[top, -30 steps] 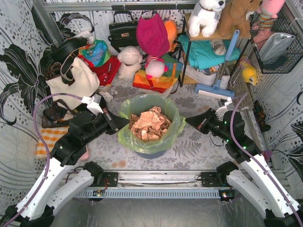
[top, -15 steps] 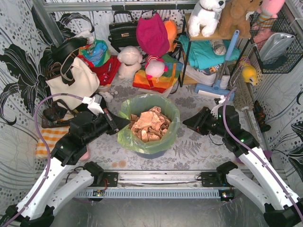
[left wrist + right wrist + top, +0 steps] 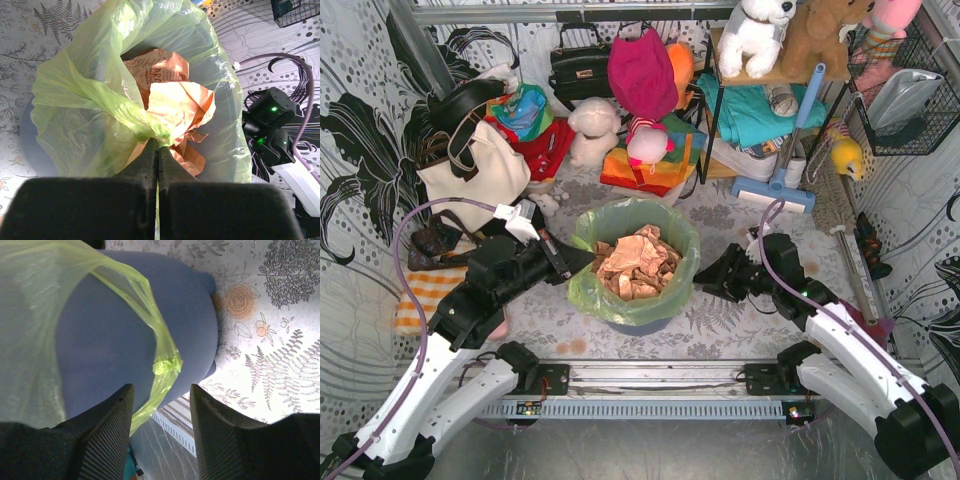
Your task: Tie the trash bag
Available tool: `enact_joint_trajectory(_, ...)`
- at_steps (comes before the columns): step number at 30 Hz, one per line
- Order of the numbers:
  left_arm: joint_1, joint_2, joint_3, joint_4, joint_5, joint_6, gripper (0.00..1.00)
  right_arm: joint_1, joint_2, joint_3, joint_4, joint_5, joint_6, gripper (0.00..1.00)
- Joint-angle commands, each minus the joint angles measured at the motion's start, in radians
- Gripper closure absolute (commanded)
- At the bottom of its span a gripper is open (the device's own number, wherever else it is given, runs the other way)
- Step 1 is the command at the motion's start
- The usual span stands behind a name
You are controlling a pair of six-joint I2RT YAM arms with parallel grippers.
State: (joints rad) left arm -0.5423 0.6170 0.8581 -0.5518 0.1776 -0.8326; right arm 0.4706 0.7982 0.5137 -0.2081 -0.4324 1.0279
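Observation:
The trash bag (image 3: 584, 290) is thin light-green film lining a blue bin (image 3: 642, 324), with crumpled tan paper (image 3: 638, 262) inside. My left gripper (image 3: 576, 257) is at the bag's left rim. In the left wrist view it (image 3: 158, 143) is shut on a gathered fold of the bag (image 3: 80, 100), with the paper (image 3: 175, 100) just beyond. My right gripper (image 3: 706, 276) is by the bin's right side. In the right wrist view it (image 3: 161, 396) is open, and a twisted strand of the bag (image 3: 165, 365) hangs loose between its fingers (image 3: 116, 412) against the bin (image 3: 110, 340).
A white canvas tote (image 3: 480, 175) with black straps, a black handbag (image 3: 578, 65), plush toys (image 3: 592, 128) and folded clothes (image 3: 645, 165) crowd the back. A shelf (image 3: 760, 100) and wire basket (image 3: 905, 100) are at the back right. A striped cloth (image 3: 420, 295) lies left.
My right arm has swung left toward the bin's right side and its jaws have opened. The left arm and its grip on the bag have not moved.

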Motion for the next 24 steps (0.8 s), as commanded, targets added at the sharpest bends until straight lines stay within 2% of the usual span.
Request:
enact_joint_trajectory(1, 0.002, -0.002, -0.014, 0.026, 0.011, 0.01, 1.0, -0.002, 0.028, -0.059, 0.184, -0.079, 0.062, 0.52)
enact_joint_trajectory(11, 0.001, 0.004, -0.019, 0.034, 0.014, 0.006, 1.0, 0.015, 0.139, -0.095, 0.319, -0.119, 0.075, 0.52)
enact_joint_trajectory(24, 0.002, 0.014, -0.03, 0.044, 0.017, 0.001, 1.0, 0.031, 0.255, -0.109, 0.36, -0.072, 0.042, 0.61)
